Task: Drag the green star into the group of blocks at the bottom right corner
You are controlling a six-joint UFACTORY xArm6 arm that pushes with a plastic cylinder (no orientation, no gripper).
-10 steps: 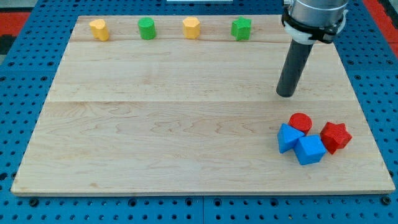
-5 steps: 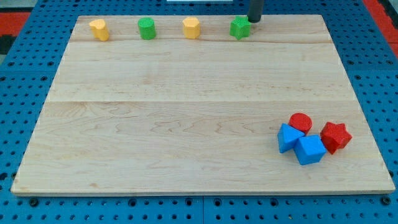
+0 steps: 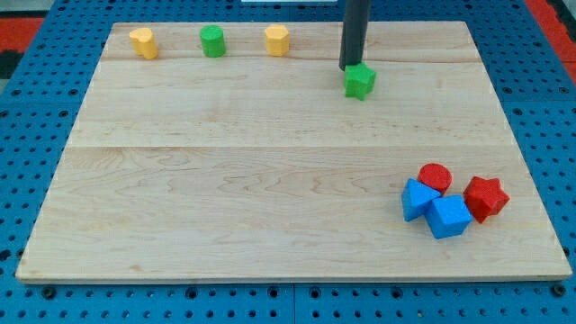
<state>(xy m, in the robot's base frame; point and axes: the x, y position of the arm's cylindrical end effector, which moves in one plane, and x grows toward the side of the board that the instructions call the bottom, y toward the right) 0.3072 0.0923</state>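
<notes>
The green star (image 3: 360,81) lies on the wooden board (image 3: 225,180) in the upper right part, below the top row. My tip (image 3: 350,69) touches the star's upper left side. The group at the view's bottom right holds a red cylinder (image 3: 436,176), a red star (image 3: 486,198), a blue cube (image 3: 448,217) and another blue block (image 3: 416,199), all packed together. The green star is far above and to the left of that group.
Along the view's top edge stand a yellow block (image 3: 142,41), a green cylinder (image 3: 212,40) and a second yellow block (image 3: 277,40). A blue pegboard (image 3: 36,135) surrounds the board.
My tip came from the right side to the top edge behind the green star, then moved down. The star has been pushed down out of the top row.
</notes>
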